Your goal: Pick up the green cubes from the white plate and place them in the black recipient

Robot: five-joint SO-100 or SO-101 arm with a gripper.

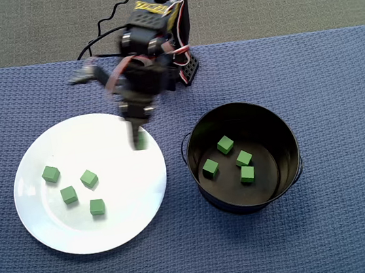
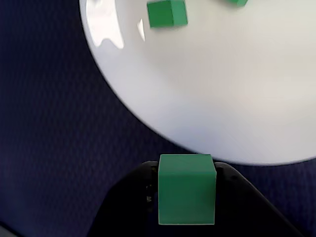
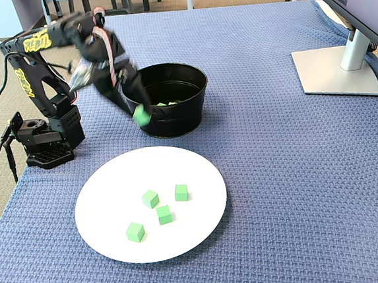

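Note:
My gripper point(image 2: 186, 173) is shut on one green cube point(image 2: 186, 190), which fills the gap between the black jaws. In the overhead view the gripper point(image 1: 137, 138) hangs over the white plate's point(image 1: 118, 166) right rim, with the held cube point(image 1: 141, 141) at its tip. In the fixed view the held cube point(image 3: 140, 114) is in the air, just left of the black recipient point(image 3: 174, 121). Several green cubes point(image 1: 89, 178) lie loose on the plate's left half. Several more point(image 1: 225, 144) rest inside the black recipient point(image 1: 285, 136).
A blue woven cloth point(image 1: 338, 72) covers the table. The arm's base point(image 3: 43, 138) and its cables stand at the cloth's edge behind the plate. A grey monitor stand point(image 3: 335, 69) sits far off to the right in the fixed view.

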